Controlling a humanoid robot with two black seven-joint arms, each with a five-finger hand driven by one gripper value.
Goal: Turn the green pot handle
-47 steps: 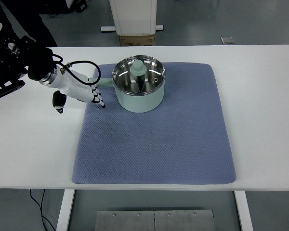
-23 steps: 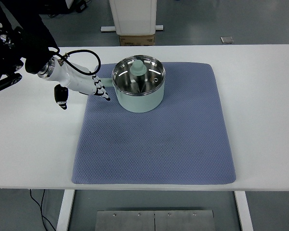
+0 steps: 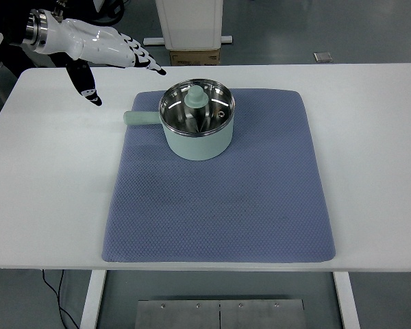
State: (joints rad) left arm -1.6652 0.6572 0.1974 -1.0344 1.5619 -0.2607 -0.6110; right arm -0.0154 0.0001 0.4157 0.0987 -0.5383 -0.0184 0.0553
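Observation:
A pale green pot point(image 3: 196, 130) with a glass lid and a green knob point(image 3: 195, 96) stands on the blue mat point(image 3: 226, 205). Its short green handle point(image 3: 142, 118) points left, lying just over the mat's left edge. My left hand point(image 3: 103, 51) is lifted well above the table at the upper left, away from the handle. Its white fingers point(image 3: 140, 60) are stretched out flat and the thumb hangs down; it holds nothing. The right arm does not show.
The white table point(image 3: 48, 178) carries the mat in its middle. Beyond the far edge stand a white pillar base and a cardboard box point(image 3: 194, 56) on the floor.
My left hand has risen from beside the pot handle and pulled back up and to the left. The handle, hidden behind the fingers before, is now in plain sight pointing left.

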